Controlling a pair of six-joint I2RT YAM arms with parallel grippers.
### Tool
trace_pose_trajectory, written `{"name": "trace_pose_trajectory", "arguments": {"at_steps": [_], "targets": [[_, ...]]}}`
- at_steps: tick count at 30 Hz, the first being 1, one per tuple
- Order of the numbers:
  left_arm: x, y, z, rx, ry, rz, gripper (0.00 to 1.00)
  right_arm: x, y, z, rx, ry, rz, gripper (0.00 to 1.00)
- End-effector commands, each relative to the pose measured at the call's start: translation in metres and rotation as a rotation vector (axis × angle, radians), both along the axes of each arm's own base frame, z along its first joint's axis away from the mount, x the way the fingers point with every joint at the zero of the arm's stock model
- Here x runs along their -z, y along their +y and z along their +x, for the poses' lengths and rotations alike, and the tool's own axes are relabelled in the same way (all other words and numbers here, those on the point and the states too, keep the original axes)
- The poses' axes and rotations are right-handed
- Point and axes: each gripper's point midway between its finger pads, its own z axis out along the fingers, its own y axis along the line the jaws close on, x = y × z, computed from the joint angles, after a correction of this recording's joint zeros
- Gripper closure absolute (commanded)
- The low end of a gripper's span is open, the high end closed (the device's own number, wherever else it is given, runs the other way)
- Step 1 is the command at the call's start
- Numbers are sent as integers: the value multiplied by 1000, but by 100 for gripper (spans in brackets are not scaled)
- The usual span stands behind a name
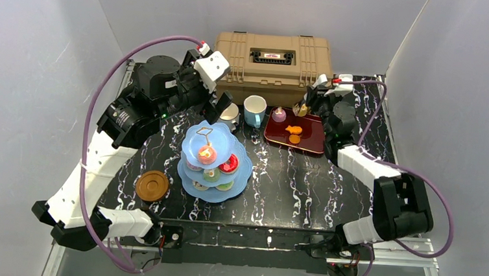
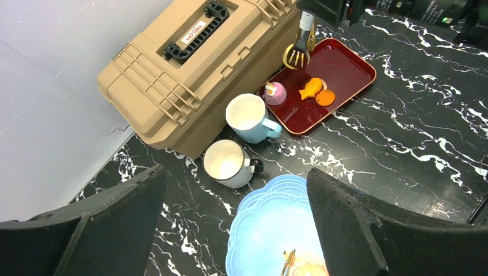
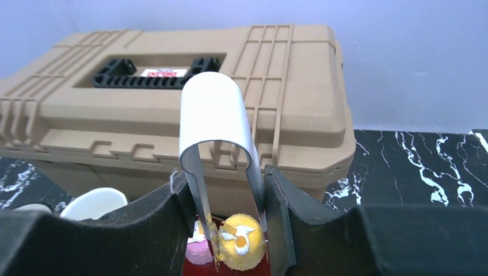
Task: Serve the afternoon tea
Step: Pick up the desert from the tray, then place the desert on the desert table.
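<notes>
The left arm is arching forward, the left gripper (image 1: 223, 108) hanging released above the white mug (image 2: 225, 161) beside the cake stand (image 1: 245, 170). The right arm is stretching over the dark-red tray (image 2: 345, 69), the right gripper (image 3: 226, 195) clamping metal tongs (image 3: 216, 115) that are pinching a yellow cake (image 3: 239, 241).

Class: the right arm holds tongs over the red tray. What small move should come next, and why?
Probably lift straight up a little. The right claw is shut on the silver metal tongs, whose tips appear to pinch a yellow round toy cake low over the dark-red rectangular tray. Raising clears its rim before heading to the light-blue three-tier cake stand.
</notes>
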Motion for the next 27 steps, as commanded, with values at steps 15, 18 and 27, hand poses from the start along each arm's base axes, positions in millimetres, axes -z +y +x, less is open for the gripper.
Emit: {"name": "trace_pose_trajectory", "arguments": {"at_steps": [15, 18, 27], "targets": [[-11, 6, -6, -8, -11, -43, 15, -94, 83, -129, -359, -99, 155, 99], [-11, 6, -6, -7, -9, -45, 16, -98, 104, -144, -433, -94, 178, 99], [-14, 5, -6, -3, -7, -46, 17, -106, 158, -169, -604, -117, 194, 99]]}}
